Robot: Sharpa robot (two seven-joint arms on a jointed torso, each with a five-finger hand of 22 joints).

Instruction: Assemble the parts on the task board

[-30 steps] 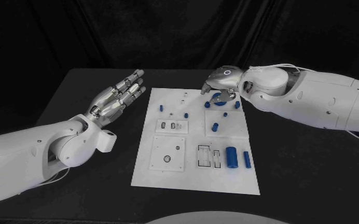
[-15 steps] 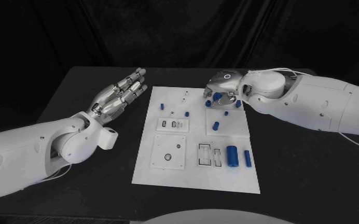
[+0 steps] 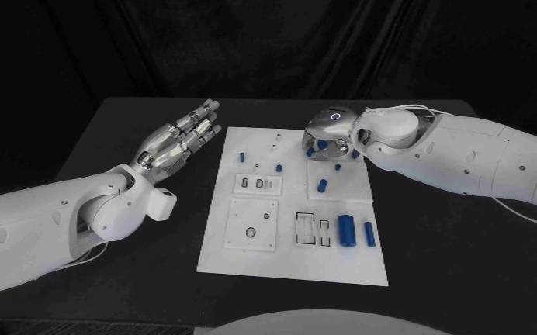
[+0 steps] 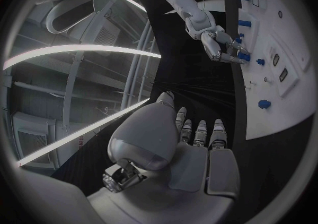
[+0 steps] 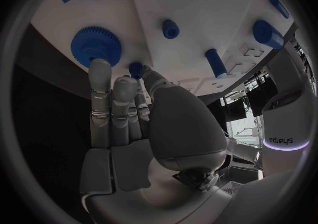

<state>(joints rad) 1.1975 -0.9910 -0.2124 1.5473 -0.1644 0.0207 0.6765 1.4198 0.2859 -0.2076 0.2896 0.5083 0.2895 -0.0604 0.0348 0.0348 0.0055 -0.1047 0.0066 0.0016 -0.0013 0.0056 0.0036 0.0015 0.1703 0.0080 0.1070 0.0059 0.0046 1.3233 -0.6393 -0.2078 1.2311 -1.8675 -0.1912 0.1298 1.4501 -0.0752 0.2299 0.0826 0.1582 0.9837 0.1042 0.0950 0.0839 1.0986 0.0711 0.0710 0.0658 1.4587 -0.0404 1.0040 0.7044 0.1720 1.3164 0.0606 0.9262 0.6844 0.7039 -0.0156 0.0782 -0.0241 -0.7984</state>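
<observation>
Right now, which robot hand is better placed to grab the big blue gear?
Right robot hand: its fingers already reach the blue gear on the task board. Left robot hand hovers open beside the board.

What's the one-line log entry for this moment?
right hand: fingers on blue gear, far end of task board | left hand: open, beside board | grasp: unclear

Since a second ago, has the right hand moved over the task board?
Yes. In the head view the right hand has shifted slightly nearer and further in over the task board, dropping onto the blue gear.
</observation>
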